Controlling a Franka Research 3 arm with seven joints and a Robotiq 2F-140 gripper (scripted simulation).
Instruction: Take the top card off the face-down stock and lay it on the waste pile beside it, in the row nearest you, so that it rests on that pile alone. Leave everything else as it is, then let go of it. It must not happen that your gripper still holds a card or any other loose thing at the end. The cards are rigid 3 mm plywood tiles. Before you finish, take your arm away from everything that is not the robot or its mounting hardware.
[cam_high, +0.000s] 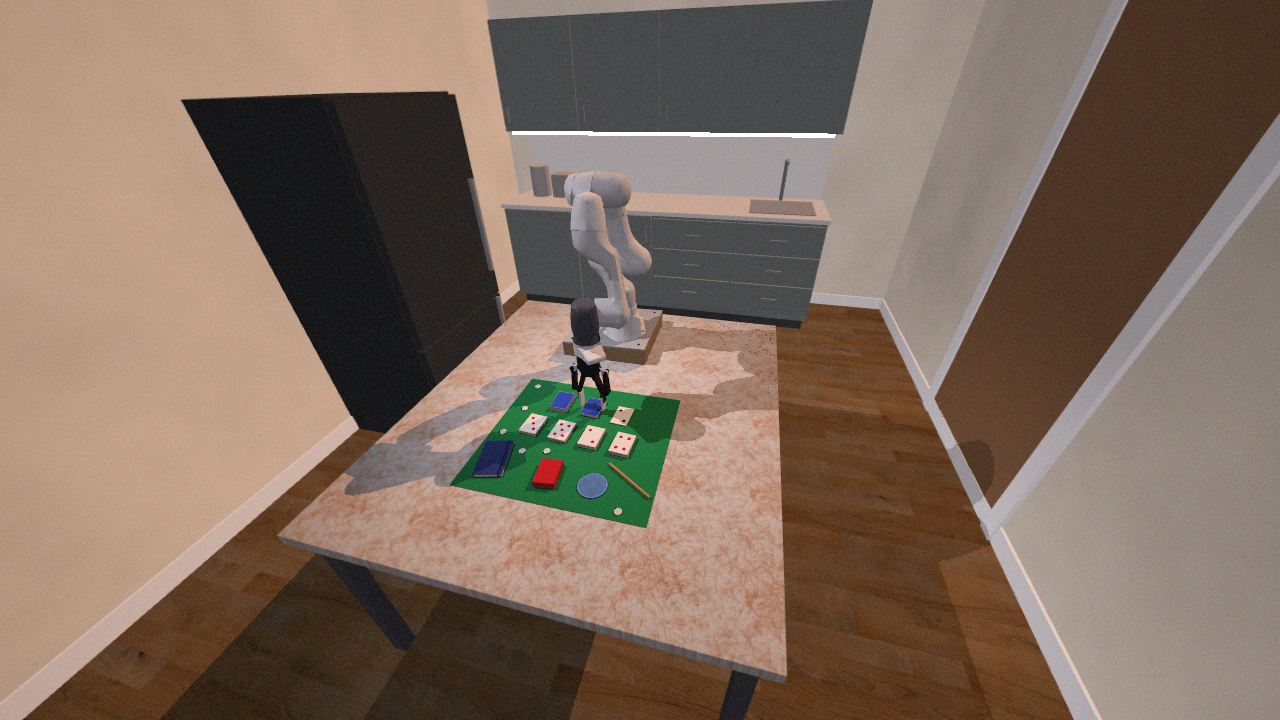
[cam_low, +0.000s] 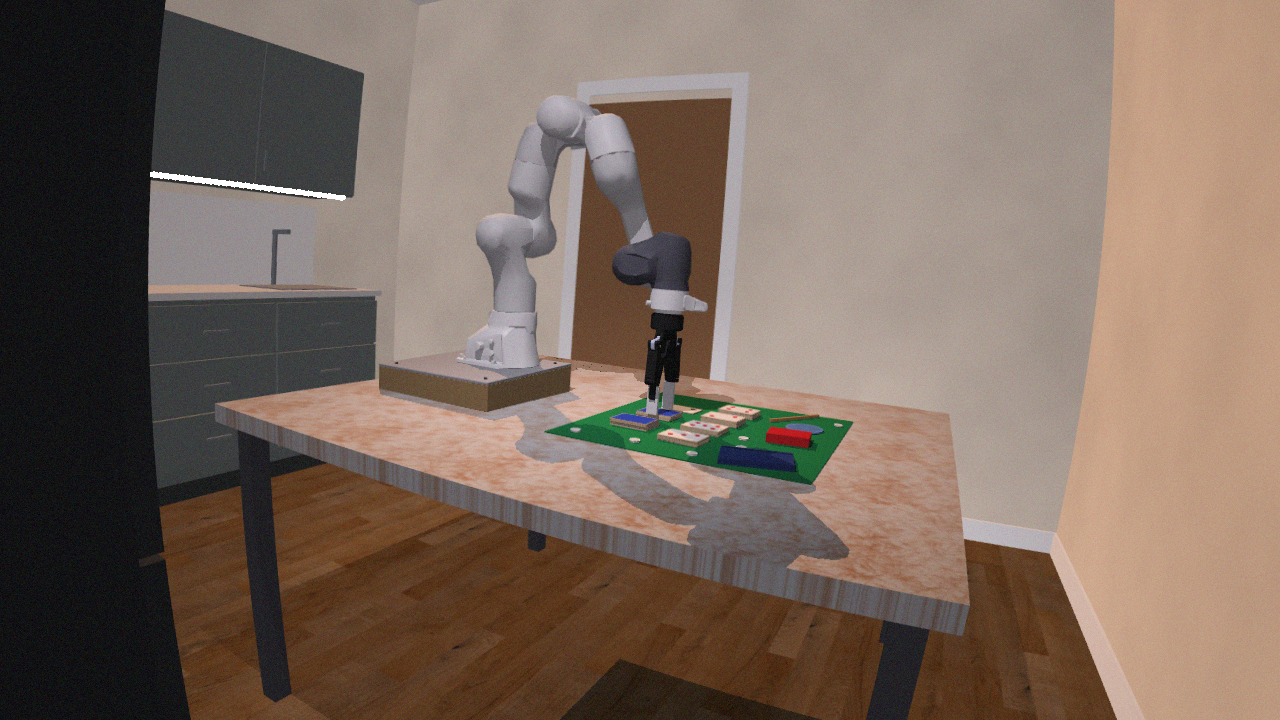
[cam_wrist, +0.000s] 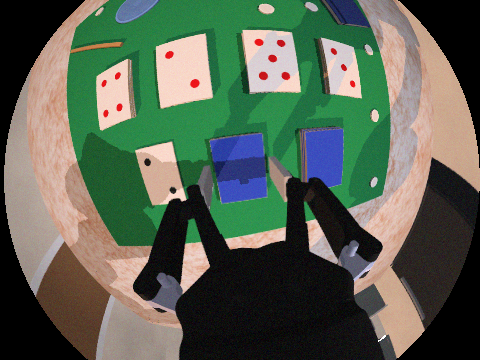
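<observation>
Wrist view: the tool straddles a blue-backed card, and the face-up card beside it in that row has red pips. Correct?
No. That face-up card has black pips, as the wrist view shows; the tool does straddle the blue-backed card.

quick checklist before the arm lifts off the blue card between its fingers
1. Gripper open: ok, fingers stand either side of the blue-backed plywood card.
2. Card lies flat: ok.
3. Card apart from the neighbouring blue-backed stack: ok, green mat shows between.
4. Apart from the cream card with black pips: ok.
5. Squarely on the pile beneath: cannot tell, hidden.
</observation>
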